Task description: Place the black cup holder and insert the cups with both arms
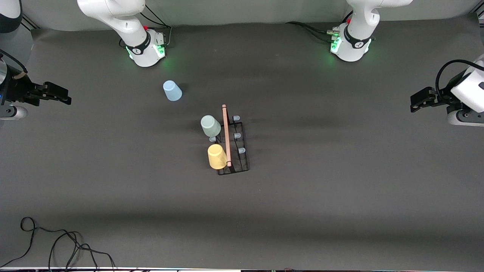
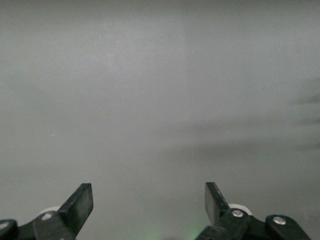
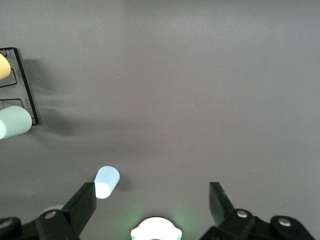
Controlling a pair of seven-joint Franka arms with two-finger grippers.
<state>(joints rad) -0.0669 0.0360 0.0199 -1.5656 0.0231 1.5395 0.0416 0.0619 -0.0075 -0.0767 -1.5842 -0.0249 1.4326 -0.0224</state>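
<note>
Front view frames the black cup holder (image 1: pixel 235 145) at mid-table, a wire rack with a pale wooden rod along its top; the yellow cup (image 1: pixel 217 156) and, farther from the camera, the mint green cup (image 1: pixel 210 125) are seated on its prongs on the side toward the right arm's end. Farther still, the light blue cup (image 1: pixel 172 91) is seen standing alone on the matte grey table (image 1: pixel 340 189) near the right arm's base, and no lettering can be read anywhere. Only the right wrist view shows cups and rack past the spread right gripper (image 3: pixel 150 202); bare cloth alone is shown past the equally spread left gripper (image 2: pixel 149 202), both being held at the table's ends.
</note>
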